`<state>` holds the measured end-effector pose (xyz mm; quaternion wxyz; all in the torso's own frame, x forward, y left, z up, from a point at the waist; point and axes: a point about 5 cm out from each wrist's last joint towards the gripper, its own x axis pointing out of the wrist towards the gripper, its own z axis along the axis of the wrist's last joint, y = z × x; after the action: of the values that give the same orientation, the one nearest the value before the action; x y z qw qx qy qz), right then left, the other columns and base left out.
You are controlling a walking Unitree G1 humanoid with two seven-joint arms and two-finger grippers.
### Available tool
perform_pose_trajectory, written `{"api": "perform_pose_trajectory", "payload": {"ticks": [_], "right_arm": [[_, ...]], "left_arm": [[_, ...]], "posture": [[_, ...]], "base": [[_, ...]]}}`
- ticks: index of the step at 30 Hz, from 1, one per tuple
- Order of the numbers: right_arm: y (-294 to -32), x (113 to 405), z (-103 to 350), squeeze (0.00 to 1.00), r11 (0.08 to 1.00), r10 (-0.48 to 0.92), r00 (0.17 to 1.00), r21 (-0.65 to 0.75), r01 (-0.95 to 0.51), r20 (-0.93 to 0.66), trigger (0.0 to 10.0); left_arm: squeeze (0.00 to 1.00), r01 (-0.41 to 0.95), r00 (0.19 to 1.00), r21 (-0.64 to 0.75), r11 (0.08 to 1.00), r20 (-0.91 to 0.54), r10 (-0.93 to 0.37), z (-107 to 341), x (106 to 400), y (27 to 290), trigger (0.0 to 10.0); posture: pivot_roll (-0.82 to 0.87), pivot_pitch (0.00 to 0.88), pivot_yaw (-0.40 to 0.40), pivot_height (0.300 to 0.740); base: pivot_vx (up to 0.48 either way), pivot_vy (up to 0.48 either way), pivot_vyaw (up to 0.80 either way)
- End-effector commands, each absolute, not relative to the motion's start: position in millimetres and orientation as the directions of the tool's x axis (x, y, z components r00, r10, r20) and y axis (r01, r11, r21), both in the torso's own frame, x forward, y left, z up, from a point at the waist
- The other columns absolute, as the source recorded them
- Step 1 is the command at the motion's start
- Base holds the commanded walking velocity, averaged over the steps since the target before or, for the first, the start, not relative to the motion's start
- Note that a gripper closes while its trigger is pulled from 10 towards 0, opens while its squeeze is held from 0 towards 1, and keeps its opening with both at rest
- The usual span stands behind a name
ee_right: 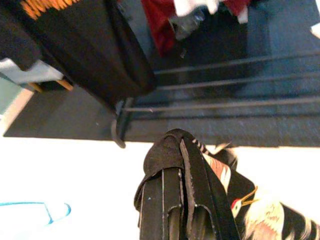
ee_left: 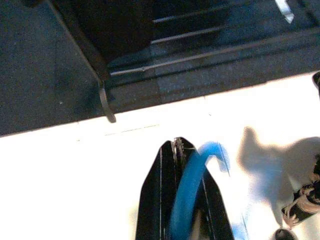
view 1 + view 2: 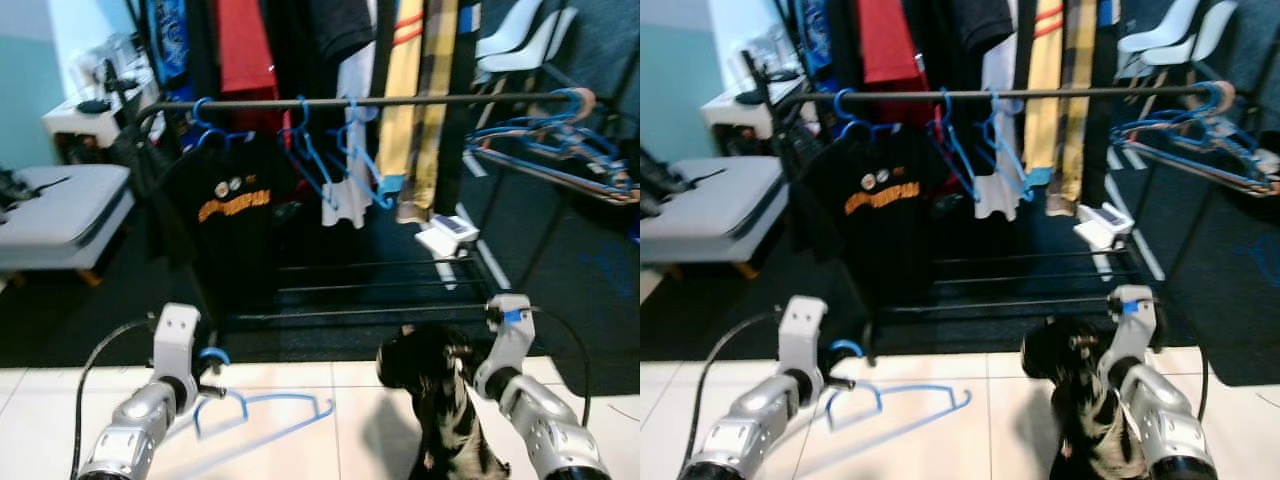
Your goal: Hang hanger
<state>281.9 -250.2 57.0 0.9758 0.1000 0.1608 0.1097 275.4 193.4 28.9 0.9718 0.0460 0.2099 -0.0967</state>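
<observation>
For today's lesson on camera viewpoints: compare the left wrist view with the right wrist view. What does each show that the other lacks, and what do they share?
Left wrist view: the left gripper shut on the blue hanger.

Right wrist view: the right gripper shut on the dark patterned garment, plus the black T-shirt with orange print and a red garment.

Both: the white tiled floor, the dark carpet and the rack's lower bars.

The garment (image 3: 445, 410) is cut off by the lower frame edge. Badge lettering on the black shirt (image 3: 232, 205) is too blurred to read. The blue hanger (image 2: 187, 182) leaves frame between the left pincer (image 2: 182, 165) fingers.
</observation>
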Motion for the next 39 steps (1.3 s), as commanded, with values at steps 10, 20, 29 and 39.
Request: {"api": "perform_pose_trajectory", "payload": {"ticks": [10, 20, 29, 39], "right_arm": [[-241, 272, 35, 0.02, 0.942, 0.288, 0.904, 0.262, -0.209, -0.317, 0.0], [-246, 286, 51, 0.02, 0.944, 0.290, 0.927, 0.232, -0.237, -0.236, 0.0], [-251, 298, 70, 0.02, 0.947, 0.287, 0.943, 0.198, -0.253, -0.167, 0.0], [-244, 315, 106, 0.02, 0.928, 0.352, 0.935, 0.142, -0.344, -0.037, 0.0]], "left_arm": [[0.00, 0.048, 0.775, 0.082, 0.995, -0.632, 0.015, -35, 225, 225, 10.0], [0.00, -0.046, 0.706, 0.042, 0.998, -0.705, 0.062, -55, 202, 241, 10.0], [0.00, -0.068, 0.678, 0.029, 0.997, -0.732, 0.067, -61, 193, 245, 0.4], [0.00, -0.057, 0.640, 0.043, 0.997, -0.765, 0.070, -66, 189, 246, 10.0]], "posture": [[-0.02, 0.000, 0.019, 0.740], [-0.03, 0.000, 0.026, 0.740], [-0.04, 0.000, 0.019, 0.740], [-0.04, 0.000, 0.013, 0.740]], "base": [[0.000, 0.000, 0.72], [0.000, 0.000, 0.72], [0.000, 0.000, 0.72], [0.000, 0.000, 0.65]]}}
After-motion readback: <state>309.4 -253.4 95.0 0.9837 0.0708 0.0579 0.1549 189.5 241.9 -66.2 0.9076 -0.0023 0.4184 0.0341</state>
